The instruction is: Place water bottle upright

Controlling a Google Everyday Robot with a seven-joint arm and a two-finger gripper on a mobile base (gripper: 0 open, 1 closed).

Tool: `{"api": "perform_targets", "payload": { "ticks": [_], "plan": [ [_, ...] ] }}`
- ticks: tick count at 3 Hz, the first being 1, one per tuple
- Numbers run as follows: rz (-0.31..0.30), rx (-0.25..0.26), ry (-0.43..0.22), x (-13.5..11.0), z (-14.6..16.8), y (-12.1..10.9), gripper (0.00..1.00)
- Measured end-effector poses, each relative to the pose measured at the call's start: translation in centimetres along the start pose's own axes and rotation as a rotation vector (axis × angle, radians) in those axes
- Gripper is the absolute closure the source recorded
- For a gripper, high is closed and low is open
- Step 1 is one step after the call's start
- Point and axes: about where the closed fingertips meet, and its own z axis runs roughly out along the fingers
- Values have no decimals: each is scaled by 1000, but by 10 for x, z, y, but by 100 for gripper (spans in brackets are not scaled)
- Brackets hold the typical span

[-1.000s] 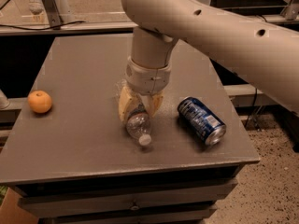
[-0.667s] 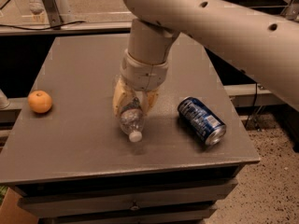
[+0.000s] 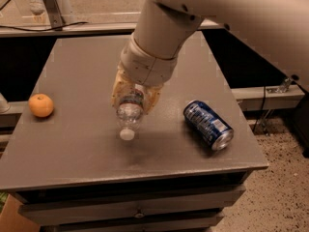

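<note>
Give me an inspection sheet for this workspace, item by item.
Surface: grey table, drawer front below.
Job's things: water bottle tilted, white cap toward the table's front edge, not upright.
Clutter: blue soda can on its side at right; orange at left.
Grippers: end effector mid-table, closed around the bottle.
Cables: black cable hanging right of the table.
Surroundings: speckled floor.

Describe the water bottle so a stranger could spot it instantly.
On the grey table, look near the middle, under the beige robot arm. Its yellowish end effector grips a small clear ribbed plastic water bottle, white cap pointing toward the front edge. Unlike the blue soda can lying on its side and the round orange fruit, it is transparent.
</note>
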Motion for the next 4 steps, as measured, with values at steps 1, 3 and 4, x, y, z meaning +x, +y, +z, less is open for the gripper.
{"api": "perform_targets", "payload": {
  "ticks": [1, 3, 4],
  "plan": [
    [2, 1, 0, 0, 0, 1, 100],
    [63, 150, 30, 33, -24, -8, 100],
    [137, 299, 50, 49, -42, -13, 100]
  ]
}}
